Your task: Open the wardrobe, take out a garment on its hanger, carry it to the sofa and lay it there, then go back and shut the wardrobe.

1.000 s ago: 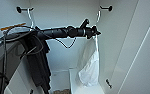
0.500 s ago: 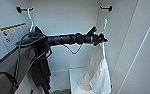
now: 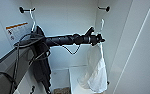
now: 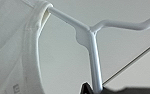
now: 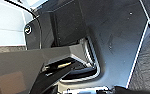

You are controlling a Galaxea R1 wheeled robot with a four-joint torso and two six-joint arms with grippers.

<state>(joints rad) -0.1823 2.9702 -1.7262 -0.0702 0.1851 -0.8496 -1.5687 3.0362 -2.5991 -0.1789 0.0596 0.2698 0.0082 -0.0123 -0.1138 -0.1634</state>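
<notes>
- You are looking into the open wardrobe [image 3: 66, 17], white walls all round, with a black peg [image 3: 22, 10] high on the back wall at one side and another peg [image 3: 106, 9] at the other.
- Your left gripper [image 3: 99, 40] is stretched across the interior on its black arm and meets the neck of the white hanger [image 3: 101, 26]; the wrist view shows dark gripper parts on both sides of the hanger's stem [image 4: 96, 70], so it seems clamped on it, though the fingers themselves are hard to see.
- The white T-shirt [image 3: 96, 67] hangs from that hanger just below the gripper, draping toward the wardrobe floor near the right-hand wall; its collar [image 4: 37, 22] sits over one hanger arm.
- The hanger's hook reaches up toward the right-hand peg; you cannot tell whether it touches.
- A black shirt [image 3: 41, 57] hangs under the left-hand peg on its own hanger [image 3: 33, 18].
- An orange-and-white warning label [image 3: 16, 30] is stuck on the wardrobe's left wall.
- Your right gripper: it is open, with the dark robot parts in its wrist view.
</notes>
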